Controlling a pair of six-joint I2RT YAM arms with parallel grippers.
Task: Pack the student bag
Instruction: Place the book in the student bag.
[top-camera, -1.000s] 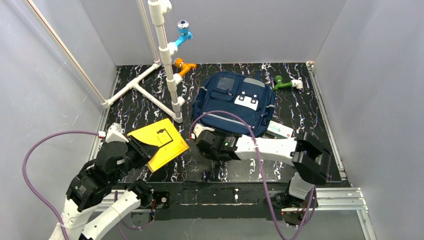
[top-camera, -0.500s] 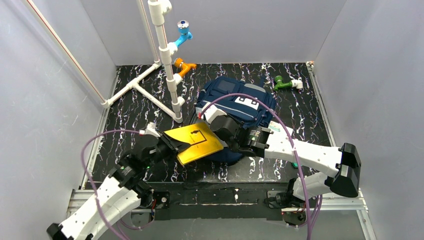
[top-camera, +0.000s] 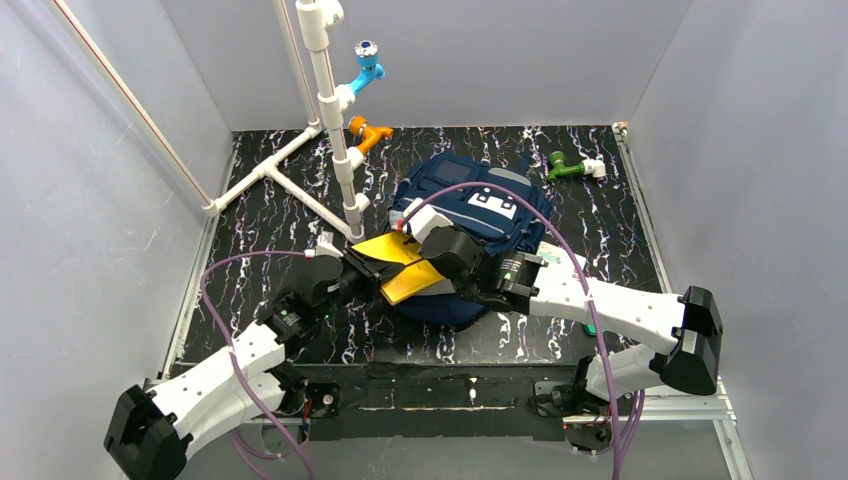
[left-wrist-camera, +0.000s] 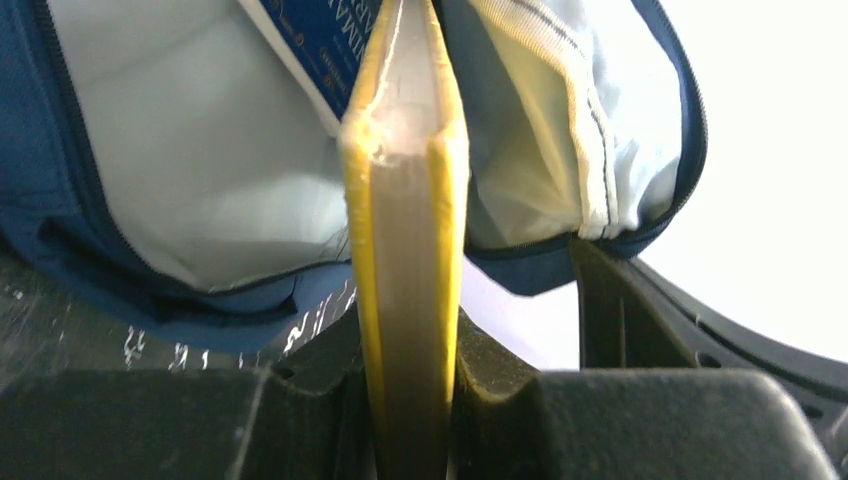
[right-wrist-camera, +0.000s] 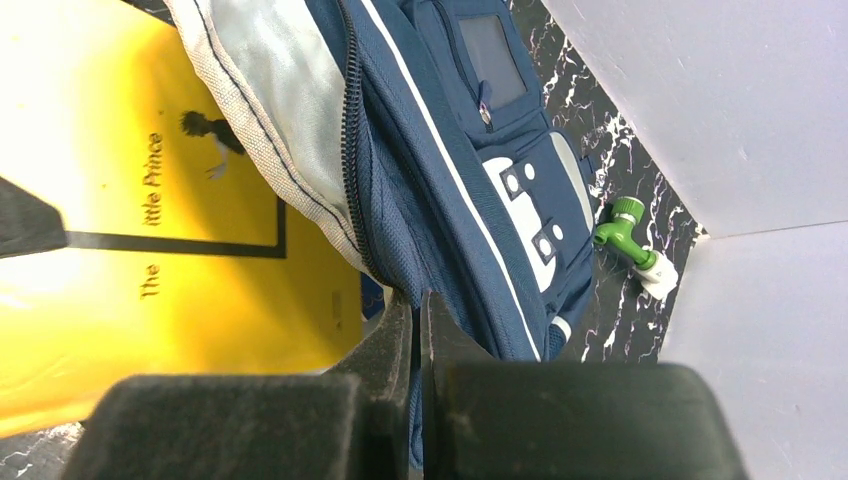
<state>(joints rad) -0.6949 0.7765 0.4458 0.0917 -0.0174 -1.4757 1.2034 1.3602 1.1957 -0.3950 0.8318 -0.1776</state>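
The right gripper (top-camera: 432, 243) is pinched tight on the upper lip of the student bag (top-camera: 495, 205). I judge it lifts the lip so that the mouth gapes toward 8 o'clock for the yellow book (top-camera: 410, 268). The left gripper (top-camera: 362, 275) clamps this book by its near edge, and the far part is already under the grey lining. The bag lies mid-table. The left arm stretches low toward 2 o'clock, and the right arm reaches toward 10 o'clock with a bent elbow.
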